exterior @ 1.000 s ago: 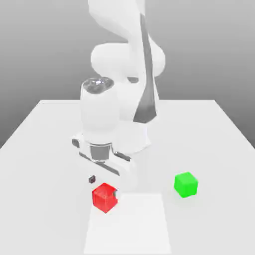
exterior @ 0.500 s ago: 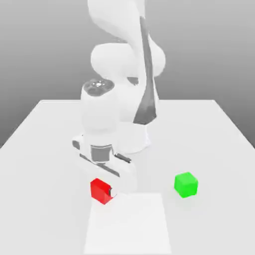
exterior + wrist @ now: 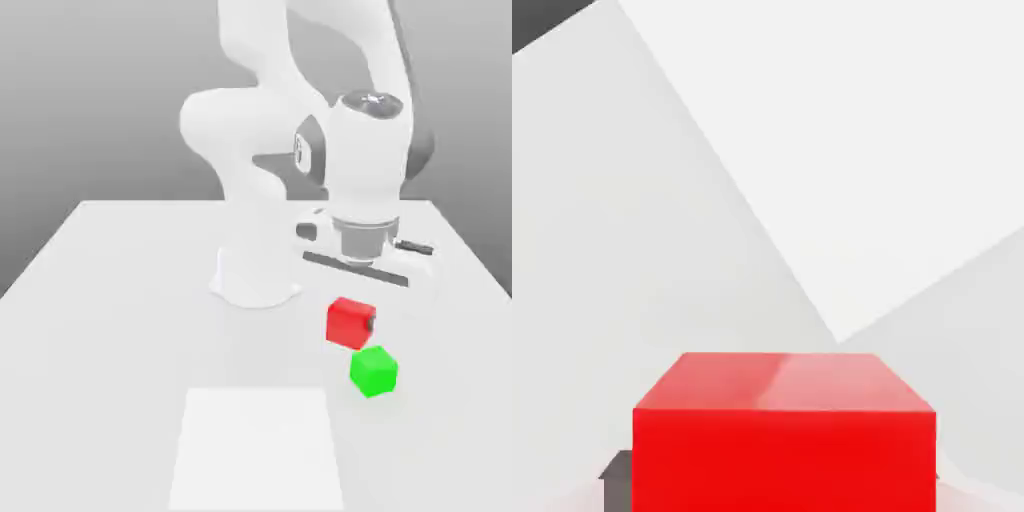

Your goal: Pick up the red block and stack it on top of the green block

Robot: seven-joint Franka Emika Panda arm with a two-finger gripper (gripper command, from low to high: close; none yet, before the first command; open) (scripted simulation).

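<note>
White, matte surface spreads across the scene, with a paler square patch low in the exterior view. Right of centre, the small bright red cube hangs clear of the surface beneath the white arm's tool, whose jaws are clamped against its sides; a dark fingertip shows at its edge. Just beyond, lower and slightly to the exterior view's right, the small bright green cube rests on the surface. The red cube does not look centred over the green one yet; released off-centre, it could tip or slide off. Coming down too low might knock the green cube aside.
</note>
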